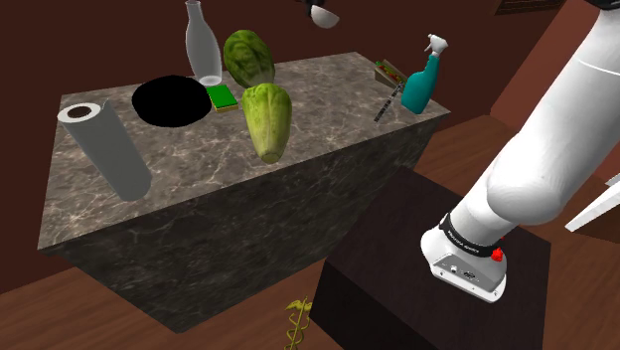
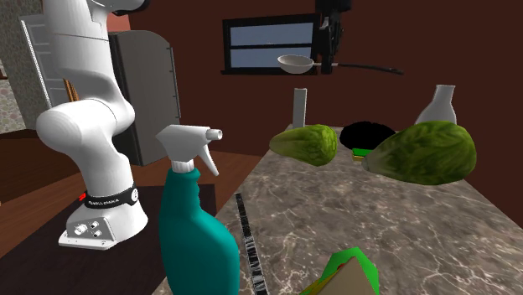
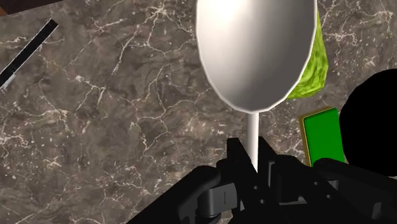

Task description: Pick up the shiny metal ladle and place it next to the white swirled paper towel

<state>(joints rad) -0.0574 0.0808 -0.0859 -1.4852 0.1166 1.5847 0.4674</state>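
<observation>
The ladle, a pale glossy bowl (image 3: 254,51) on a thin stem, hangs high over the marble counter (image 1: 328,119). My gripper (image 3: 254,167) is shut on that stem just behind the bowl. From the second exterior view the gripper (image 2: 328,38) sits up by the window, with the ladle bowl (image 2: 295,62) sticking out to its left. The ladle bowl (image 1: 323,14) reaches the shoulder view's top edge. The paper towel roll (image 1: 104,149), drawn grey with a swirled white end, stands at the counter's far left; the same paper towel roll (image 2: 300,105) is at the far end in the second exterior view.
On the counter are two green lettuces (image 1: 266,119) (image 1: 248,58), a glass bottle (image 1: 203,45), a green sponge (image 1: 222,95), a round black disc (image 1: 171,101), a teal spray bottle (image 1: 422,85) and a thin black strip (image 1: 386,104). Bare marble lies between the roll and the nearer lettuce.
</observation>
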